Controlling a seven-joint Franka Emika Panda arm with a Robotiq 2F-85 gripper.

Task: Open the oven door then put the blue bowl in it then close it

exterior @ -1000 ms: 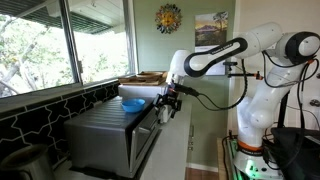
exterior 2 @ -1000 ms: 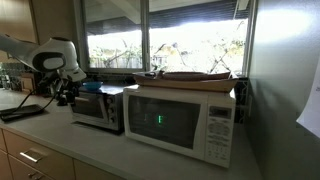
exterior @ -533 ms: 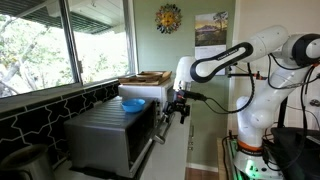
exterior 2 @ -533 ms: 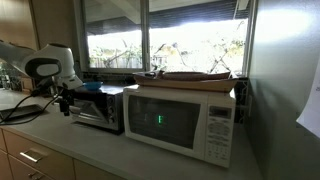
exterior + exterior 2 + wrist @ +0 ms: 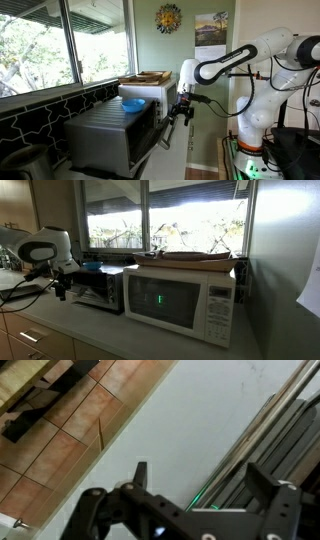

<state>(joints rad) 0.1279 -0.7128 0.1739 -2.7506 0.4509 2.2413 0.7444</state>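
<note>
The silver-grey oven (image 5: 100, 135) stands on the counter and also shows in an exterior view (image 5: 100, 290). Its door (image 5: 148, 138) looks about half open, the top edge leaning out toward the gripper. The blue bowl (image 5: 132, 104) sits on the oven's ribbed top. My gripper (image 5: 178, 113) hangs just in front of the door's top edge, one finger right at it, and is seen in both exterior views (image 5: 60, 288). In the wrist view the gripper (image 5: 200, 475) is open with nothing between its fingers (image 5: 140, 470). The door's metal edge (image 5: 272, 430) runs beside them.
A white microwave (image 5: 182, 300) stands right beside the oven, with a flat wooden tray (image 5: 195, 255) on top. Windows and a dark tiled ledge (image 5: 40, 105) run behind the oven. The pale countertop (image 5: 190, 410) lies in front, with tiled floor (image 5: 70, 440) beyond its edge.
The gripper has moved out and slightly down, away from the oven front. The door's top edge seems to have come out a long way with it.
</note>
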